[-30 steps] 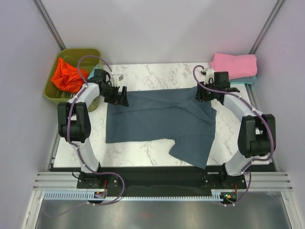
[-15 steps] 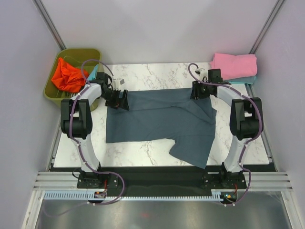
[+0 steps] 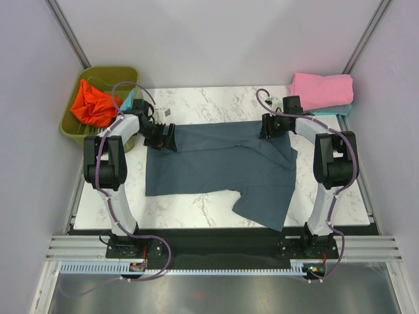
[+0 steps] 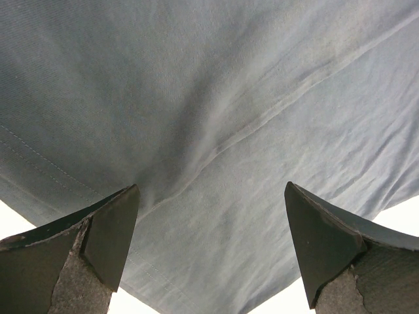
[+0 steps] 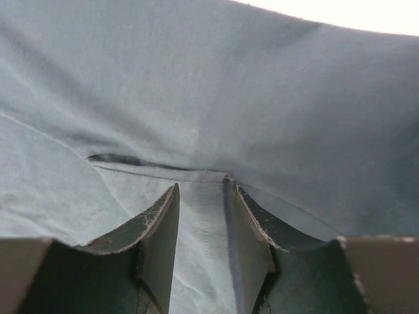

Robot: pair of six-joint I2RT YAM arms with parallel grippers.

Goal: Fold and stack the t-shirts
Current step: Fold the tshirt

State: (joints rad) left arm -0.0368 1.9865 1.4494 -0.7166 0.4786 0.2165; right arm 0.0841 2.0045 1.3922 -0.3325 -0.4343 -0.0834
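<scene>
- Slate t-shirt [image 3: 216, 160]: spread mid-table, fold barely started.
- Right gripper [image 5: 200, 184] part open just over a fold edge short of its far hem; left gripper [image 4: 211, 188] wide open over the far-left corner, holding nothing.
- Pink t-shirt [image 3: 321, 87] on teal t-shirt [image 3: 344, 110]: folded and stacked far right.
- Orange-red t-shirt [image 3: 91, 103]: still bunched in the bin [image 3: 108, 69].

- Bright, even, soft from overhead; faint shadows only.
- Crisp weave on the shirt [image 4: 209, 98] at the left wrist; blown-out white corners.
- Blurred near fingers [image 5: 160, 235] at the right wrist.
</scene>
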